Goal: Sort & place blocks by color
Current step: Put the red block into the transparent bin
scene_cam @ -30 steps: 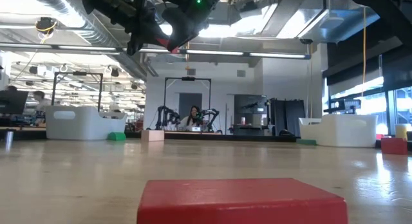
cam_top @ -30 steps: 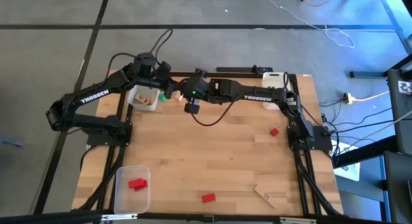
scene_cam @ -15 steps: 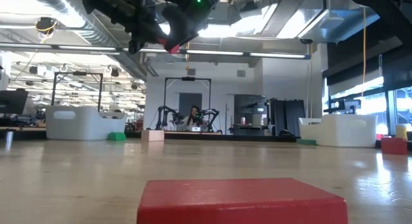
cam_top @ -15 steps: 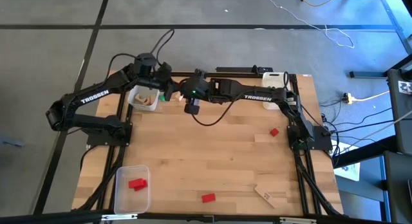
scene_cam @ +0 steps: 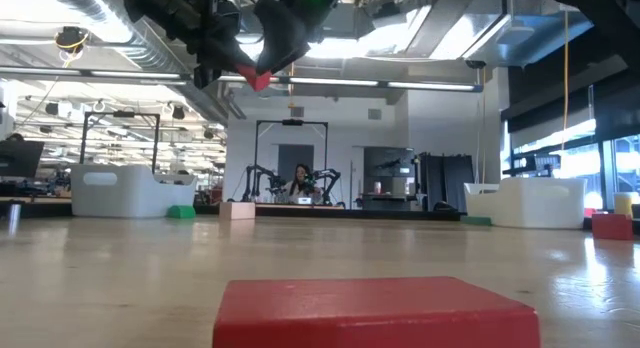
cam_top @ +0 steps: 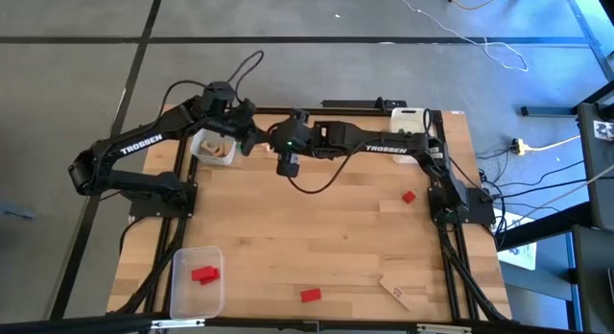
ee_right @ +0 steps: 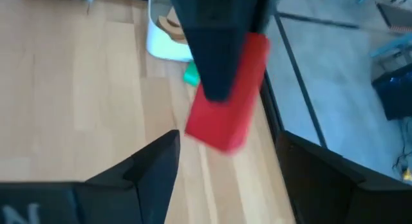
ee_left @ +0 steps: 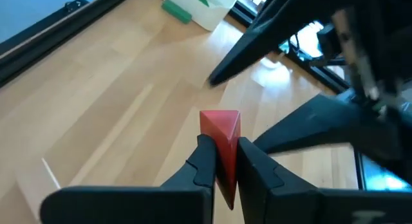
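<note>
Table: pale wood planks, smooth, rectangular, black-framed.
Left gripper: raised over the far edge of the table, dark fingers clamped on a glossy red wedge block.
Right gripper: just beside the left one, jaws spread wide, holding nothing.
Near bin: clear plastic, rounded corners, two red blocks inside.
Far-left bin: white plastic, natural wood pieces within.
Loose blocks: red brick near the front edge; small red block toward the right; green piece beside the far-left bin.
</note>
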Action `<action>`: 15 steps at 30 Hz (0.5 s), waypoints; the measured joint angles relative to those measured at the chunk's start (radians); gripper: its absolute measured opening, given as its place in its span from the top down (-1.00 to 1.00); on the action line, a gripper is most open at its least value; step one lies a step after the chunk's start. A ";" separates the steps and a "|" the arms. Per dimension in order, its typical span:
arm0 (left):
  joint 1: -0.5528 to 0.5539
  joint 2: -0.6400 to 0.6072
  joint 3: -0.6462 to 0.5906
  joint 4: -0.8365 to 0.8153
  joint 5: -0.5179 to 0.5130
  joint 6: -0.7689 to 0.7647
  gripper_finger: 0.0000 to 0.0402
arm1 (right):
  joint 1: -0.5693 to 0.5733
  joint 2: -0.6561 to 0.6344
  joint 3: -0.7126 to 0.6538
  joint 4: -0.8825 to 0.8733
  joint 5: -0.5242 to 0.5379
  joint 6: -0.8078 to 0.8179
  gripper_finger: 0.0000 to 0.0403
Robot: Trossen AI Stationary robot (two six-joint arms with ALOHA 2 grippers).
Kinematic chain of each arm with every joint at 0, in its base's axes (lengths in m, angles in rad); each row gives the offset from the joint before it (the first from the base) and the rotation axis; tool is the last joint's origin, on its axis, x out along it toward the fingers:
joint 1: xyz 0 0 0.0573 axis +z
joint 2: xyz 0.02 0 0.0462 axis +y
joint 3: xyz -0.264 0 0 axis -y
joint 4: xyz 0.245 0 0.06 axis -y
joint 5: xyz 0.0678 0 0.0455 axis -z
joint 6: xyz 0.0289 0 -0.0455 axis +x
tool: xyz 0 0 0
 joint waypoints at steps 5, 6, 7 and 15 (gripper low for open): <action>0.018 -0.017 0.000 -0.062 0.001 0.046 0.87 | 0.008 -0.019 0.000 -0.069 0.003 0.084 -0.29; 0.022 -0.024 0.000 -0.075 0.010 0.069 0.87 | 0.012 -0.023 0.000 -0.077 0.005 0.096 -0.29; 0.028 -0.030 0.000 -0.100 0.018 0.087 0.87 | 0.016 -0.027 0.000 -0.100 0.004 0.098 -0.29; 0.056 -0.086 0.000 -0.349 0.055 0.234 0.87 | 0.048 -0.063 0.000 -0.142 0.005 0.099 -0.29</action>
